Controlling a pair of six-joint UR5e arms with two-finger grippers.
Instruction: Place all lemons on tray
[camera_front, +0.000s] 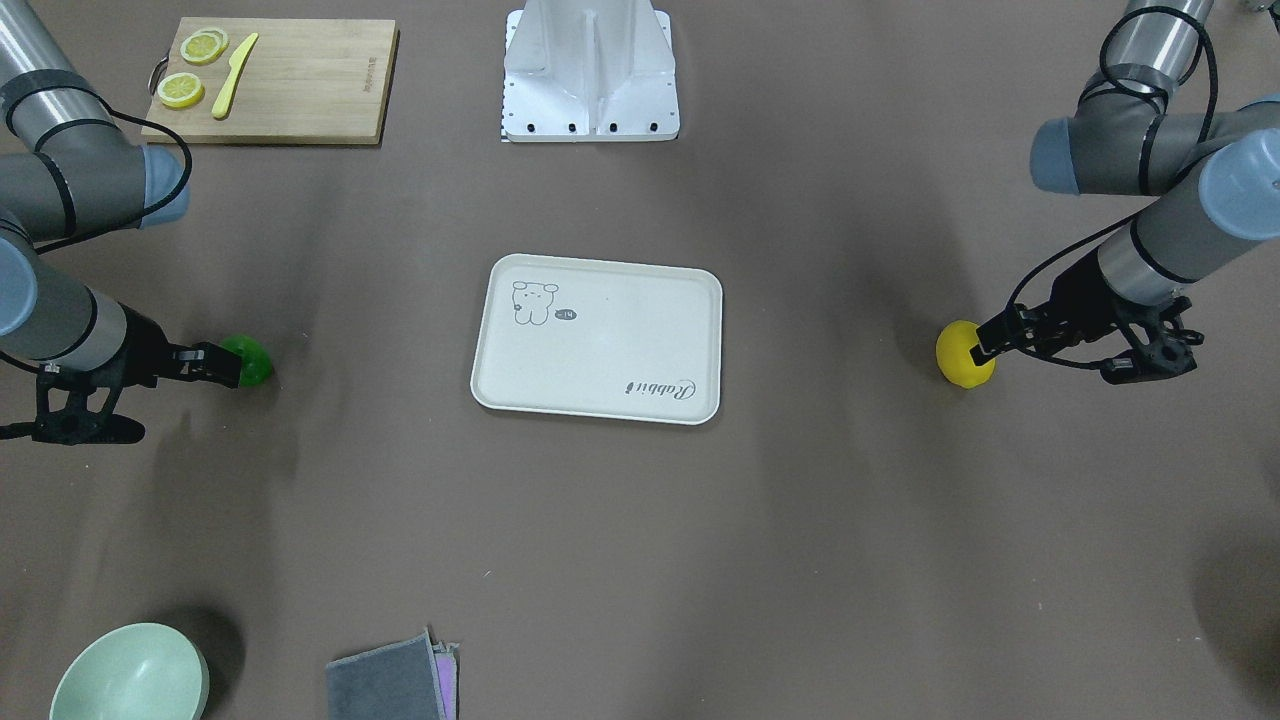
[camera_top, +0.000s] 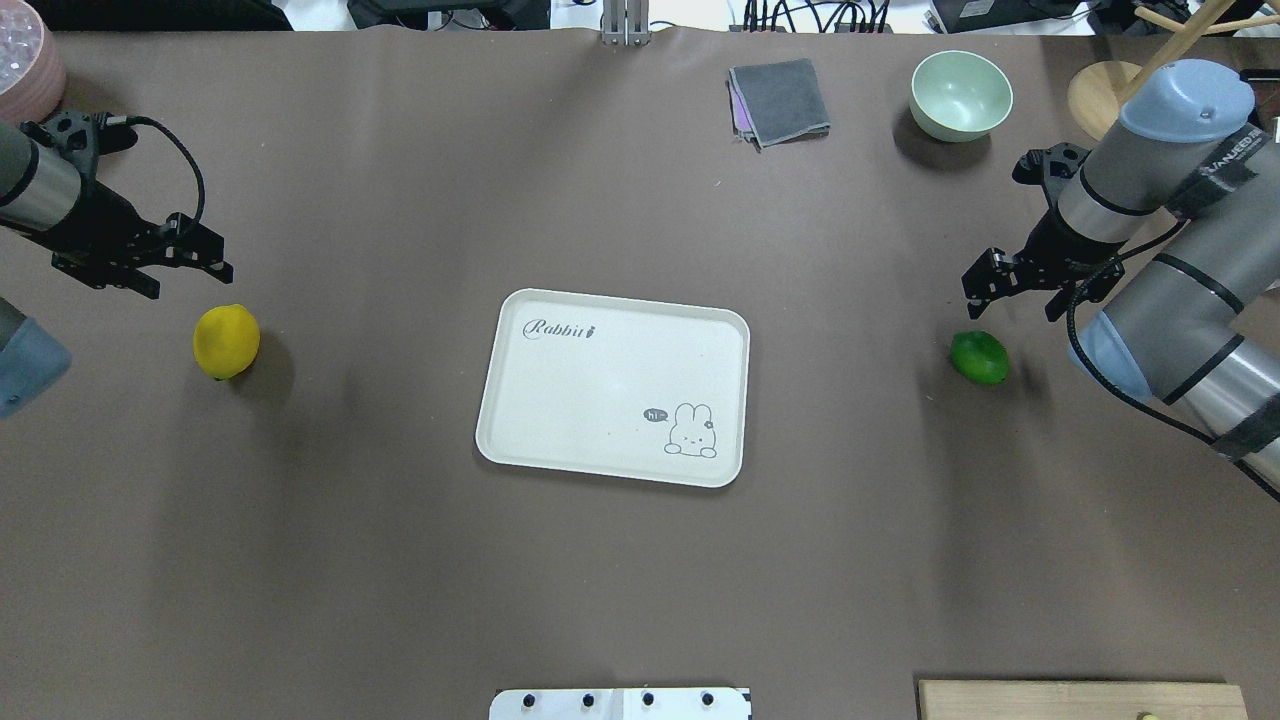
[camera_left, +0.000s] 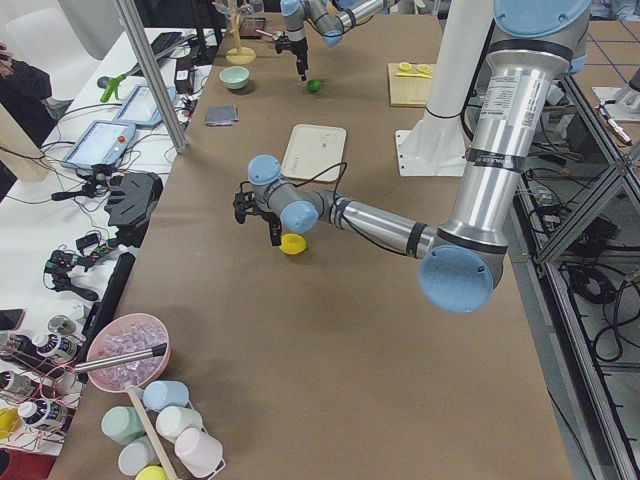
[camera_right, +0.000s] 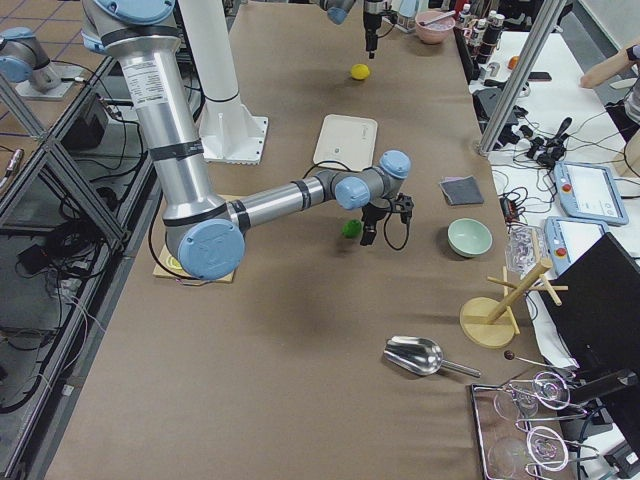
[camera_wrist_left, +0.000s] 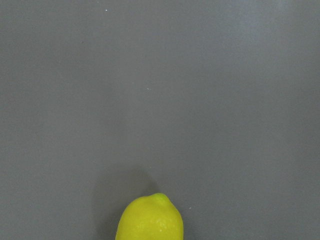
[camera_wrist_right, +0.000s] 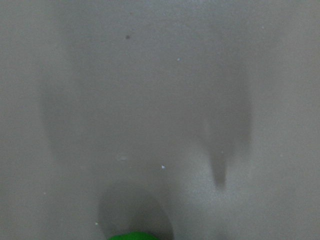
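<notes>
The bright yellow lemon (camera_top: 226, 341) lies on the table left of the cream tray (camera_top: 600, 400). My left gripper (camera_top: 195, 272) hovers just above and beyond it, open and empty. The lemon's tip shows at the bottom of the left wrist view (camera_wrist_left: 150, 220). The glossy green lemon (camera_top: 980, 357) lies right of the tray. My right gripper (camera_top: 1005, 292) hovers above it, open and empty. Only a sliver of green shows in the right wrist view (camera_wrist_right: 131, 236). In the front view the tray (camera_front: 620, 350) is bare, with the yellow lemon (camera_front: 960, 358) and the green lemon (camera_front: 250, 360) on either side.
A wooden cutting board (camera_front: 300, 90) with lemon slices and a yellow knife lies near the robot base (camera_front: 590, 70). A pale green bowl (camera_top: 960, 95), a folded grey cloth (camera_top: 780, 100) and a wooden stand (camera_top: 1100, 95) sit at the far edge.
</notes>
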